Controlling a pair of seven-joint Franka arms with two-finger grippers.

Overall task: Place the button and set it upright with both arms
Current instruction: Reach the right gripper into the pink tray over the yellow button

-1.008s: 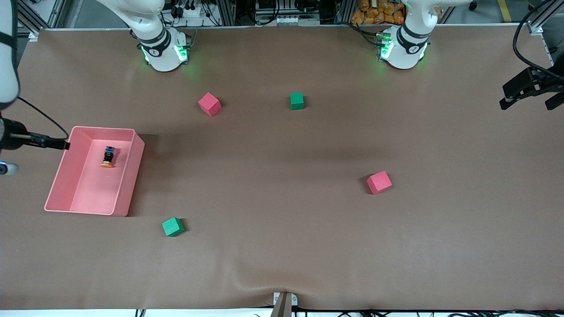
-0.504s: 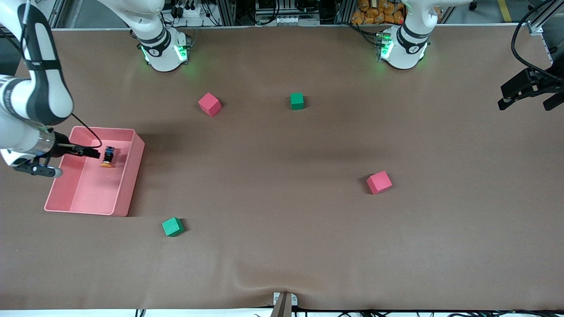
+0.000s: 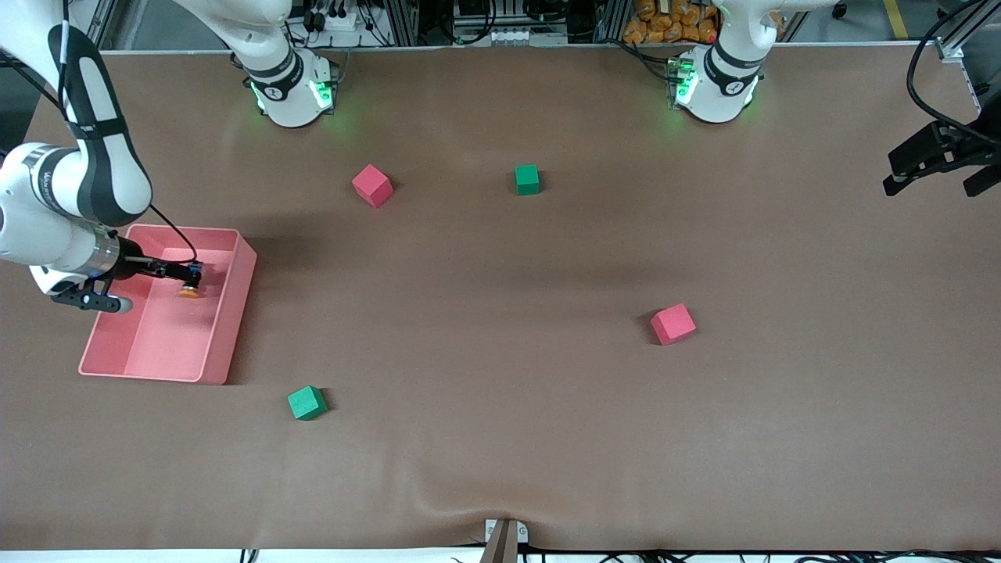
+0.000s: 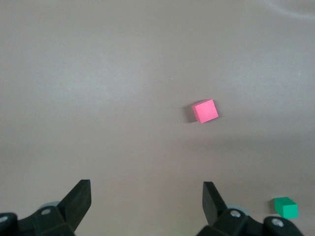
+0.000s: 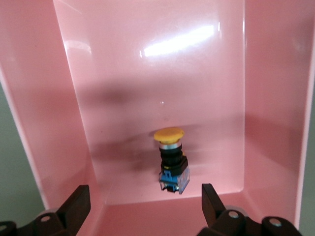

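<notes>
The button (image 5: 171,157) lies on its side on the floor of the pink bin (image 3: 228,320), orange cap toward the front camera. In the front view only its cap (image 3: 188,292) shows clearly. My right gripper (image 3: 191,271) is still well above the button's black and blue body, open, with nothing between its fingers. In the right wrist view the right gripper (image 5: 145,196) stands wide either side of the button's blue end. My left gripper (image 3: 934,184) waits open above the left arm's end of the table; the left wrist view shows the left gripper (image 4: 146,194) over the mat.
Two red cubes (image 3: 371,185) (image 3: 672,324) and two green cubes (image 3: 527,179) (image 3: 306,403) lie scattered on the brown mat. The bin's walls (image 5: 29,123) stand below my right gripper. A red cube (image 4: 205,110) and a green cube (image 4: 285,207) show below my left gripper.
My right arm has swung in from the table's end over the pink bin, bringing its open gripper toward the button. The left arm has stayed put.
</notes>
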